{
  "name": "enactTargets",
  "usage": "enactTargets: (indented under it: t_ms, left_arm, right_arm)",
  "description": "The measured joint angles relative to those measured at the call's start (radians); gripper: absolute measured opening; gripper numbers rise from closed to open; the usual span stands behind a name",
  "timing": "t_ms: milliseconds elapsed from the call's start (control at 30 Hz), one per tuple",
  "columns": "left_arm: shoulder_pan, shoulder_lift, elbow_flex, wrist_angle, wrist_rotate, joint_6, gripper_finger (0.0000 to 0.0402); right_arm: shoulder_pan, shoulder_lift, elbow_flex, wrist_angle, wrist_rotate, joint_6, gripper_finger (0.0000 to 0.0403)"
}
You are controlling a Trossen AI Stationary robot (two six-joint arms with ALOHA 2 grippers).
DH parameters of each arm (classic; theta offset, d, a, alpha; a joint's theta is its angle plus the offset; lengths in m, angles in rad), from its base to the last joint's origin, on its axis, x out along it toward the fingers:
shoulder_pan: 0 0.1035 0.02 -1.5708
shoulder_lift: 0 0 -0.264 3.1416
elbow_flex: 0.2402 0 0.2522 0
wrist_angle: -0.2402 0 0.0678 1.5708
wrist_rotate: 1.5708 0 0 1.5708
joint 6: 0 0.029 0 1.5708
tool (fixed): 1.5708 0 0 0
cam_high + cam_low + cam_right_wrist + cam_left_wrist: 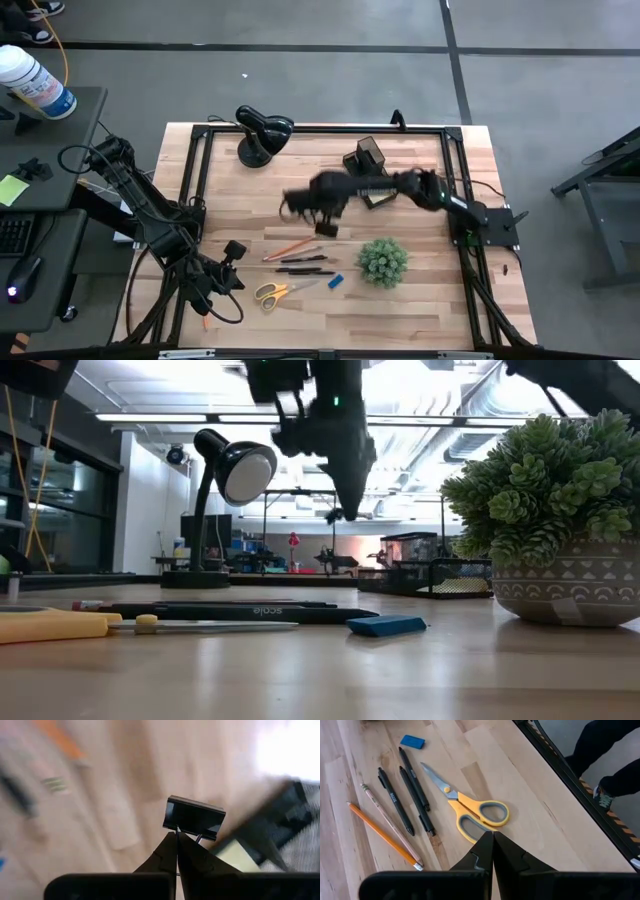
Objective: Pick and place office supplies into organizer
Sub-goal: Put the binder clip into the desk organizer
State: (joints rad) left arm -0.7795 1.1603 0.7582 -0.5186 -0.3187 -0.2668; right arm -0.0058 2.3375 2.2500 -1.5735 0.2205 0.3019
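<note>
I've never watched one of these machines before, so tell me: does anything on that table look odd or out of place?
Nothing looks spilled or broken. The pens, pencils, scissors and blue item lie neatly together. The one curious sight: the right claw is shut on a black binder clip, carried above the table.

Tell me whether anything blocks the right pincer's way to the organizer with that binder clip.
Nothing visible does. The right pincer, shut on the black binder clip, hangs above bare tabletop beside the organizer. The lamp and plant stand off to either side.
</note>
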Motion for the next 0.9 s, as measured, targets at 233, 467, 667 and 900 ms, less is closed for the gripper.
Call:
enactTargets:
  t_ms: [233, 467, 667, 900]
  left_arm:
    - [0.0, 0.0, 0.0, 0.0, 0.0, -0.004, 0.0001]
    - [0.0, 0.0, 0.0, 0.0, -0.009, -0.015, 0.0001]
    - [0.0, 0.0, 0.0, 0.0, -0.01, -0.03, 0.0001]
    - [0.0, 0.0, 0.0, 0.0, -0.01, -0.043, 0.0001]
  right_arm:
    - [-0.171, 0.0, -0.008, 0.003, -0.002, 0.078, 0.0]
    - [-0.289, 0.0, -0.008, 0.002, 0.014, 0.316, 0.0]
    - [-0.328, 0.015, -0.007, 0.002, 0.046, 0.295, 0.0]
    - [-0.358, 0.071, -0.008, 0.002, 0.032, 0.291, 0.0]
